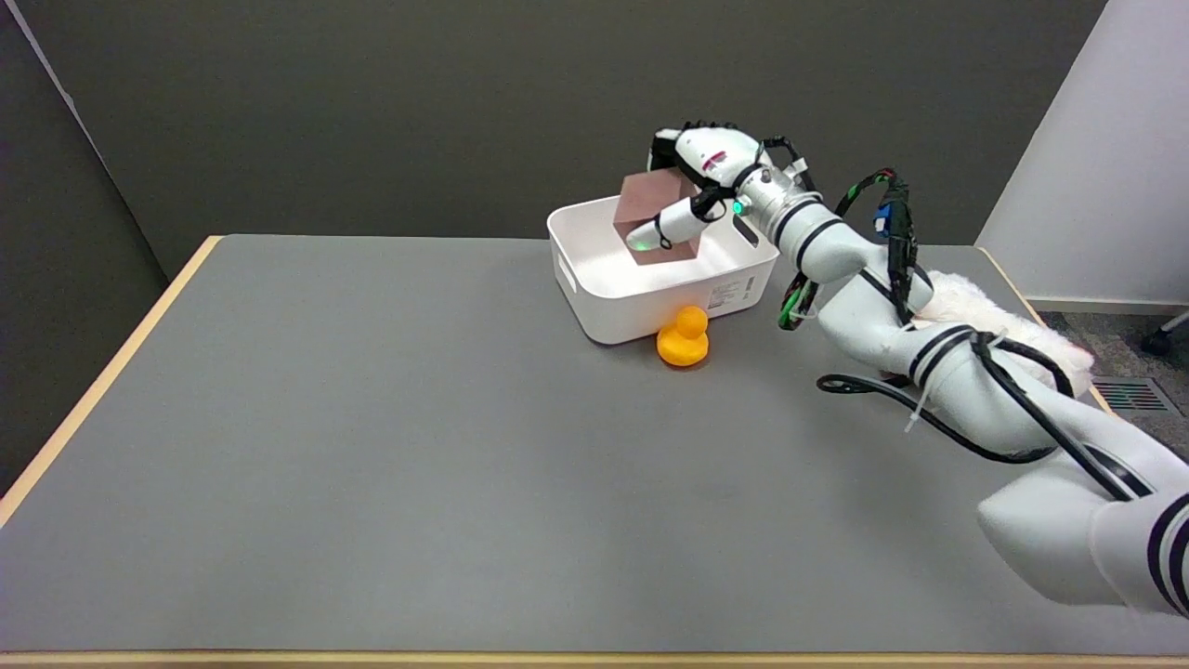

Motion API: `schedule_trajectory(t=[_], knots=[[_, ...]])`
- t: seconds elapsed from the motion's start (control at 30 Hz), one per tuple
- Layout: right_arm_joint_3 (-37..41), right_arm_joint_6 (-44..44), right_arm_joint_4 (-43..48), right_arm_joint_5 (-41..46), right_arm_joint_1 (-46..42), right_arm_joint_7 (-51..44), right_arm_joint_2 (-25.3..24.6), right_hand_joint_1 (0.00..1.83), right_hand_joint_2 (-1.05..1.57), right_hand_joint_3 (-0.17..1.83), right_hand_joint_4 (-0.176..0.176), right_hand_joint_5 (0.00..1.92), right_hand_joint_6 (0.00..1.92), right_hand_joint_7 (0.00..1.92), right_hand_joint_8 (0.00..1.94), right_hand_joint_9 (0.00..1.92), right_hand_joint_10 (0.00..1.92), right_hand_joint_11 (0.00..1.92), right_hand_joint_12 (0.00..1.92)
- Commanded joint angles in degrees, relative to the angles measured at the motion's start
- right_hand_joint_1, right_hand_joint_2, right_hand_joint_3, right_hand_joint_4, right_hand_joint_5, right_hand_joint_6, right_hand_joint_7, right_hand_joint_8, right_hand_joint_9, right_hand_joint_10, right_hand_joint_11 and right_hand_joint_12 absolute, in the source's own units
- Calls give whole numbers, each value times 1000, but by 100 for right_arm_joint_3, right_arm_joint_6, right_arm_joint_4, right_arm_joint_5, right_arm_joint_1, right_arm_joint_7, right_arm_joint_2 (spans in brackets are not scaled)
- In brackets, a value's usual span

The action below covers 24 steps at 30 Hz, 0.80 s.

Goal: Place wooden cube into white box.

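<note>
Brown wood fills my grip: the cube (655, 221) sits in the right hand (699, 182), tilted on a corner, and I have it in the air above the open top of the box (650, 311). The fingers (671, 227) pinch it from two sides, one crossing its near face and the others curling over its top at the far side. I cannot tell whether its lowest corner dips below the rim or stays just above it; from the head view it overlaps the box's inside.

The box is white, with sloping walls, a slot handle in its left end and a small label on its near right wall. It stands on the grey tabletop (372, 446) near the far edge, right of centre. I see nothing lying inside the part of it that shows.

An orange duck (684, 338) stands on the tabletop just beside the box's near wall, close enough that I cannot tell if they touch.

My right arm (873, 307) comes in from the lower right, wrapped with black cable, and crosses over a white fluffy toy (1003, 330) lying near the tabletop's right edge. Most of that toy is hidden behind the arm.
</note>
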Motion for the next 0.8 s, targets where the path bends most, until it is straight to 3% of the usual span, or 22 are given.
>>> schedule_trajectory(t=[0.03,0.57,0.8], knots=[[-368,-136,-2170,644,583,38,-85,1184,1262,64,-176,466,1532,849,1400,797,1313,642,1689],[-241,-113,-1756,730,362,38,85,1185,1259,66,-176,473,1518,850,1405,794,1316,637,1691],[-280,-102,-1446,1194,332,38,228,1181,1260,72,-176,480,1500,836,1446,778,1337,602,1708]])
